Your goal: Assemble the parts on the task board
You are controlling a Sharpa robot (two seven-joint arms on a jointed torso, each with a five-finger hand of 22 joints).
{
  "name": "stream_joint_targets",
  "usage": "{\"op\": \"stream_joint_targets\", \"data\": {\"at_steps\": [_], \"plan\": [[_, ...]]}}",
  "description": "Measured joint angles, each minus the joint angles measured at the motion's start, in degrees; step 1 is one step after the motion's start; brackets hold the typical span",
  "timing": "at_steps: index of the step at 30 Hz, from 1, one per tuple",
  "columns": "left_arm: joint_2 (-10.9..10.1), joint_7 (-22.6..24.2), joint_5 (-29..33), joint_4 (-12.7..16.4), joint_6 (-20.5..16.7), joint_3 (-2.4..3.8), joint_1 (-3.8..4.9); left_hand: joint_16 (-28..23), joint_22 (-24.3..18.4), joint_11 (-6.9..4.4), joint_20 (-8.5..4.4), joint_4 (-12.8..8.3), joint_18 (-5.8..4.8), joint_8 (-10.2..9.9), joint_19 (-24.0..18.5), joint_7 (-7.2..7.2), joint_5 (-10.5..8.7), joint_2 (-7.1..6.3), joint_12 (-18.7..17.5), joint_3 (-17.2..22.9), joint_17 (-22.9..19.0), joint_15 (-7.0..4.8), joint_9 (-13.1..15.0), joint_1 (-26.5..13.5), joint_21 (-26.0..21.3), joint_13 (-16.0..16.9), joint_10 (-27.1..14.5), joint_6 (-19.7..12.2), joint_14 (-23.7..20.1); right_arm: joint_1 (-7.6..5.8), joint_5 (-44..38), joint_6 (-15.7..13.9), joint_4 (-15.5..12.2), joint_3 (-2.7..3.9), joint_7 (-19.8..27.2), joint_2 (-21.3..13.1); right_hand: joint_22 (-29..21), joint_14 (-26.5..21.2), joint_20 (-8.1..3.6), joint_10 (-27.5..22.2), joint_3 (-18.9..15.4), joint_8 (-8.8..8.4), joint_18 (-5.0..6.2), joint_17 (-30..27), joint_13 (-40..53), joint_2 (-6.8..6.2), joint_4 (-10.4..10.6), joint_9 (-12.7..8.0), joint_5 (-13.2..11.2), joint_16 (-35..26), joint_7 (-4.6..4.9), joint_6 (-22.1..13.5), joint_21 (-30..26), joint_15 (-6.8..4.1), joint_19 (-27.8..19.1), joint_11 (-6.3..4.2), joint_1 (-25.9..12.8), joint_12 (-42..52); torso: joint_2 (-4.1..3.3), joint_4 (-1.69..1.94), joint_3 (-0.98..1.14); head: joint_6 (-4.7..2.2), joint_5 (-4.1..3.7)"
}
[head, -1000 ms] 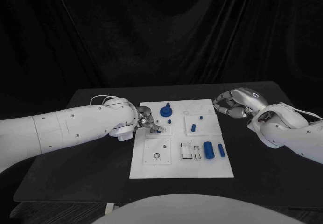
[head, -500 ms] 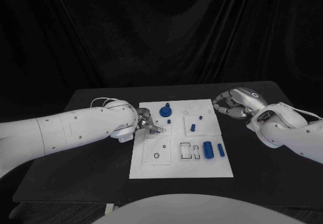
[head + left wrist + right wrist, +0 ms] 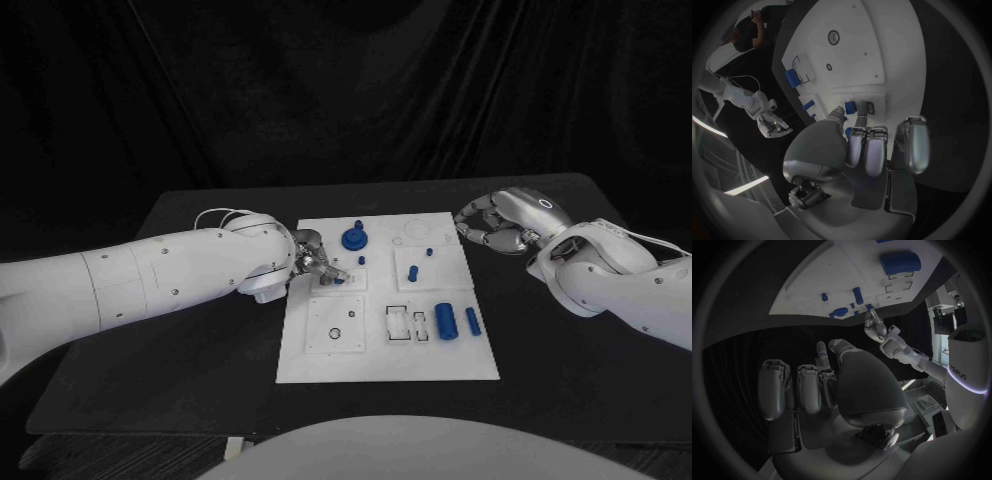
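Several blue parts (image 3: 447, 321) on task board (image 3: 389, 365); left hand (image 3: 315, 262) pinching one, right hand (image 3: 498, 225) clenched.

Small blue part (image 3: 338, 281) under the left hand (image 3: 313, 262) fingertips, its shape and grip too small to tell

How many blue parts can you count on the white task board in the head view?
7, possibly more hidden under the left hand: a knobbed disc at the far edge, a tiny peg, a small piece by the fingers, two short pins, a thick cylinder and a slim one.
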State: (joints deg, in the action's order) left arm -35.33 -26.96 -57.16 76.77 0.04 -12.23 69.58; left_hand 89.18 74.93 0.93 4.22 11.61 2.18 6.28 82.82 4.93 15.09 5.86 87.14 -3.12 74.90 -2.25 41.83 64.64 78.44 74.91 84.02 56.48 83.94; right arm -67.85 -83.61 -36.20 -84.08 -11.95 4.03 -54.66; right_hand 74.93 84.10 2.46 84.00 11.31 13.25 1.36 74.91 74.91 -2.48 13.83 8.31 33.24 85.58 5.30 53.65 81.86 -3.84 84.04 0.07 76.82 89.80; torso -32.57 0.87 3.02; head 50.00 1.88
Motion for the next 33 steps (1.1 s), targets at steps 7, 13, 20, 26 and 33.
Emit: {"op": "stream_joint_targets", "data": {"at_steps": [7, 13, 20, 26, 33], "plan": [[0.27, 0.73, 0.00, -0.20, 0.07, -0.01, -0.07, 0.00, 0.00, 0.00, 0.00, 0.00, 0.00, -0.01, 0.00, 0.00, 0.00, 0.00, 0.00, 0.00, 0.00, 0.00, 0.04, 0.00, 0.00, 0.00, 0.00, 0.00, 0.00, 0.01, 0.03, 0.02, 0.00, 0.00, 0.00, 0.00, 0.00, 0.00, 0.00, 0.00, 0.00, 0.00, 0.00, 0.00, 0.00, 0.00, 0.00, 0.00, 0.00, 0.00, 0.00, 0.00, 0.00, 0.00, 0.00, 0.00, 0.00, 0.00, 0.02, 0.00, 0.00, 0.00, 0.00], [0.71, 1.04, 0.00, -0.54, 0.37, -0.01, -0.09, 0.00, -0.01, 0.00, 0.00, 0.16, 0.00, 0.00, 0.00, 0.00, 0.00, 0.00, 0.00, 0.16, 0.00, 0.00, 0.09, 0.00, 0.00, 0.00, 0.00, 0.00, 0.00, 0.09, 0.03, 0.02, 0.00, 0.00, 0.01, 0.04, -0.01, 0.00, 0.00, 0.00, 0.00, 0.00, 0.00, 0.00, 0.00, 0.00, 0.00, -0.01, 0.00, 0.00, 0.00, 0.00, 0.00, 0.00, 0.00, 0.00, 0.00, 0.00, 0.02, -0.02, 0.00, 0.00, 0.12], [1.37, 1.07, 0.00, -1.34, 1.04, 0.02, -0.11, 0.00, -0.01, -0.01, 0.00, 0.08, 0.00, 0.94, 0.00, -0.42, 0.23, 0.27, 0.00, 0.55, 0.00, 0.00, 0.15, 0.27, 0.00, 0.00, 0.00, 0.89, 0.00, 0.15, 0.04, 0.02, 0.00, 0.00, 0.01, 0.10, -0.01, 0.00, 0.00, 0.00, 0.00, 0.00, 0.00, 0.00, -0.01, 0.00, 0.00, -0.01, 0.00, 0.00, 0.00, 0.00, 0.00, 0.00, 0.00, 0.00, 0.00, 0.00, 0.03, -0.03, 0.01, 0.00, 0.11], [1.67, 0.93, 0.00, -1.91, 1.59, 0.03, -0.16, 0.00, -0.01, -0.42, 0.00, -0.50, 0.00, 1.71, 0.00, -0.83, 1.30, 0.14, 0.00, 1.14, 0.00, -0.04, 0.31, 0.89, 0.00, 0.00, 0.01, 1.48, 0.03, 0.18, 0.06, 0.02, 0.00, 0.00, 0.01, 0.08, -0.01, 0.00, 0.00, 0.00, 0.00, 0.00, 0.00, 0.00, -0.01, 0.00, 0.00, -0.01, 0.00, 0.00, 0.00, 0.00, 0.00, 0.00, 0.00, 0.00, 0.00, 0.00, 0.03, -0.03, 0.01, 0.00, 0.04], [2.12, 0.89, 0.03, -2.37, 1.87, 0.07, -0.17, 0.00, -0.01, -0.84, -0.43, -2.03, -0.01, 2.70, 0.01, -1.04, 3.52, 0.29, 0.00, 4.15, 0.00, -0.56, 0.56, 3.31, 0.00, 0.00, 0.00, 1.67, 0.13, 0.24, 0.06, 0.03, 0.01, 0.00, 0.02, 0.06, -0.02, 0.00, 0.00, 0.00, 0.00, 0.00, 0.00, 0.00, -0.01, 0.00, 0.00, -0.01, 0.00, 0.00, 0.00, 0.00, 0.00, 0.00, 0.00, 0.00, 0.00, 0.00, 0.03, -0.03, 0.01, 0.00, 0.13]]}}
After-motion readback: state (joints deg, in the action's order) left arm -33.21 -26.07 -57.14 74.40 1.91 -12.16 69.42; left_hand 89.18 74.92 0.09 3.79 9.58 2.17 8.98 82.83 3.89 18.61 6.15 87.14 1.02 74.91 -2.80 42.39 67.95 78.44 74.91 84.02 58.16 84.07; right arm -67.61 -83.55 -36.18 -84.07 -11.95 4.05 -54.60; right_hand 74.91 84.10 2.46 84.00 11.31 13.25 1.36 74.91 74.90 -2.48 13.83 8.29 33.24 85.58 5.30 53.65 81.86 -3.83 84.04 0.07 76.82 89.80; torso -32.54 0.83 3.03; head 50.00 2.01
